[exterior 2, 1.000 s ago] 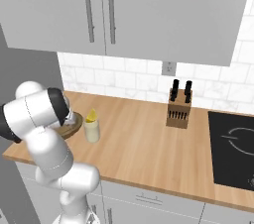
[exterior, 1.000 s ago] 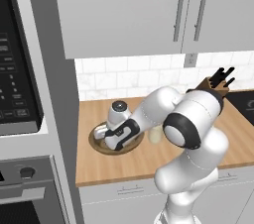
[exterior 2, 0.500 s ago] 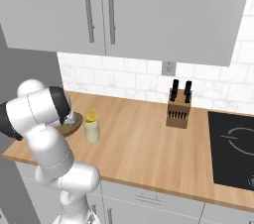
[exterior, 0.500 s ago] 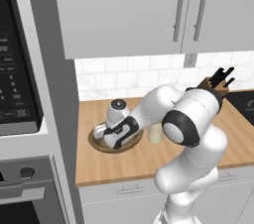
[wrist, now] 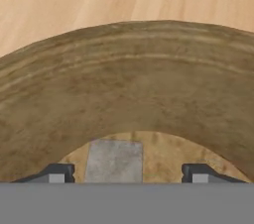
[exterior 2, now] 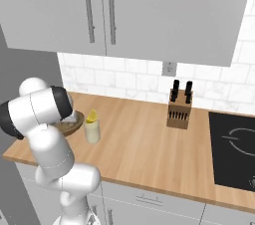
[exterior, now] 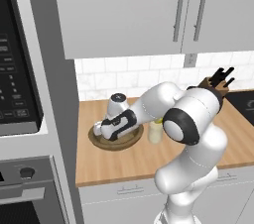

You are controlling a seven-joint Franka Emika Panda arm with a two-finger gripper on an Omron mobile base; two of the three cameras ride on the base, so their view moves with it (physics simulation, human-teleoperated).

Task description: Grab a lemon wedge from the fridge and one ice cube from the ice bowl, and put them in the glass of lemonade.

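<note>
1. The claw (wrist: 127, 173) sits low inside the ice bowl (wrist: 124, 94), its jaws standing wide apart with the ice cube (wrist: 114, 161) between the two tips, nearer the left-hand tip in the hand view. No contact between either tip and the cube can be made out, so nothing is held yet.
2. Risk, off-centre grasp: because the cube lies closer to one tip, that tip would probably meet it first on closing and push it sideways along the bowl floor, so the grip could land on a corner or miss.
3. Risk, slippage: a small smooth block pinched by thin tips would likely squirt out if the squeeze is uneven, and it could skid up the curved wall of the bowl.
4. Risk, bowl contact: in the left base view the hand (exterior: 115, 125) lies tilted across the ice bowl (exterior: 105, 142), close over its thick rim. A lift that drags against the rim could shift or tip the bowl on the worktop (exterior: 198, 148).
5. Risk, transfer: the glass of lemonade (exterior 2: 92, 130) stands just beside the bowl and the arm's elbow, with the lemon wedge (exterior 2: 92, 116) already perched at its top. A wide swing might knock the narrow tumbler, spill it, or dislodge the wedge.
</note>
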